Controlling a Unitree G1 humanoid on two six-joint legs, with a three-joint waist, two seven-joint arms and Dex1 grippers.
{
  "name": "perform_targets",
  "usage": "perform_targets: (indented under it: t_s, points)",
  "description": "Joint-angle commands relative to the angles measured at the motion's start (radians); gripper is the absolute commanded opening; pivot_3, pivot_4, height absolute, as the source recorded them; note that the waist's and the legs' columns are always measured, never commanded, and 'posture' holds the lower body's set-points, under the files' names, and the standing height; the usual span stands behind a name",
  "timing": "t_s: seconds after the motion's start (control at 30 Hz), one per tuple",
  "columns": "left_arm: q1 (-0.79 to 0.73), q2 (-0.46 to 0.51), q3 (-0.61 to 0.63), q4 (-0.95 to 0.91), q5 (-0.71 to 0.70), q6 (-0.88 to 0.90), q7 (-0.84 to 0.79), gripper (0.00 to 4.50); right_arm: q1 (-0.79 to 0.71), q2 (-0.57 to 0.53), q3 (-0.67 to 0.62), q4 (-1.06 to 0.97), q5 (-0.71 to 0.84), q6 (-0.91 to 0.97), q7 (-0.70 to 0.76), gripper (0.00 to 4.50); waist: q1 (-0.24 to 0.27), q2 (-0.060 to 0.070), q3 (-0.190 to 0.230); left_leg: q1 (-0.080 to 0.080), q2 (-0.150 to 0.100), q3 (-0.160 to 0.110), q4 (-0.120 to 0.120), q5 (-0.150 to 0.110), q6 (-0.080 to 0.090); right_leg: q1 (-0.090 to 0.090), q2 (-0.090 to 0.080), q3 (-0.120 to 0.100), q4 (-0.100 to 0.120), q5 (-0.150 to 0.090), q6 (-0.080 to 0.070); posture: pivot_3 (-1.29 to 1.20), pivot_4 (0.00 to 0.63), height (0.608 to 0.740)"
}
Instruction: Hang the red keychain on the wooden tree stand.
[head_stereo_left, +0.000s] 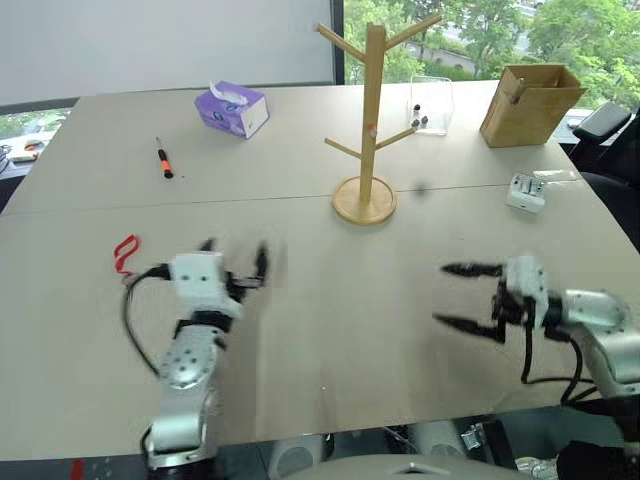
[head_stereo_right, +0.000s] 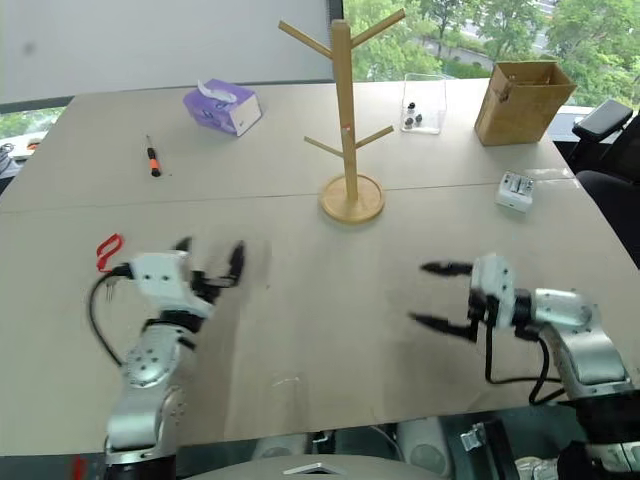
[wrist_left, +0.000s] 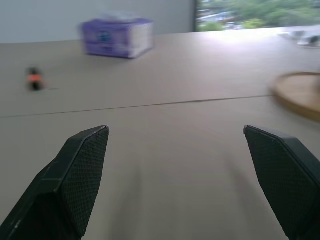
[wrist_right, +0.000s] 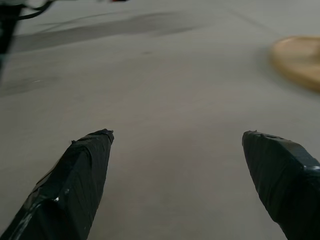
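Both grippers, left (head_stereo_left: 235, 262) and right (head_stereo_left: 457, 295), hold their jaws apart, empty. One red keychain (head_stereo_left: 125, 253) lies at middle left; one wooden tree stand (head_stereo_left: 370, 120) rises at upper centre.

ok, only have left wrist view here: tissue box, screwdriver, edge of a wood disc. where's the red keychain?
Observer: The red keychain lies flat on the table, just to the left of the left gripper.
Operator: held by anything?
Observer: No. The left gripper is open and empty; the right gripper is open too, pointing left.
Operator: that disc is the stand?
Observer: Yes, the base of the wooden tree stand; I see nothing hanging on its pegs.
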Motion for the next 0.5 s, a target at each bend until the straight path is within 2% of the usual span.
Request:
perform_targets:
  t_s: [0.03, 0.37, 0.5]
  points:
    - [0.017, 0.019, 0.063, -0.013, 0.021, 0.017, 0.033, 4.50, -0.044, 0.016, 0.010, 0.017, -0.012, -0.065, 0.038, 4.44, 0.002, -0.001, 0.000, 0.000, 0.000, 0.000, 0.000, 0.000, 0.000, 0.000, 0.000, 0.000, 0.000, 0.000, 0.000, 0.00, 0.150, 0.740]
    - [0.043, 0.148, 0.284, 0.143, -0.036, -0.001, -0.025, 4.50, -0.130, 0.138, 0.023, 0.161, -0.027, -0.154, 0.027, 4.44, 0.009, -0.003, 0.000, 0.000, 0.000, 0.000, 0.001, 0.000, 0.000, 0.000, -0.001, -0.002, 0.000, 0.000, -0.008, 0.00, 0.150, 0.740]
    - [0.035, 0.190, 0.320, 0.227, -0.055, -0.011, -0.056, 4.50, -0.116, 0.171, 0.023, 0.164, -0.034, -0.180, 0.007, 4.44, 0.008, -0.003, 0.000, 0.000, 0.000, 0.000, 0.001, 0.000, 0.000, 0.000, -0.002, -0.002, 0.000, 0.000, -0.008, 0.00, 0.150, 0.740]
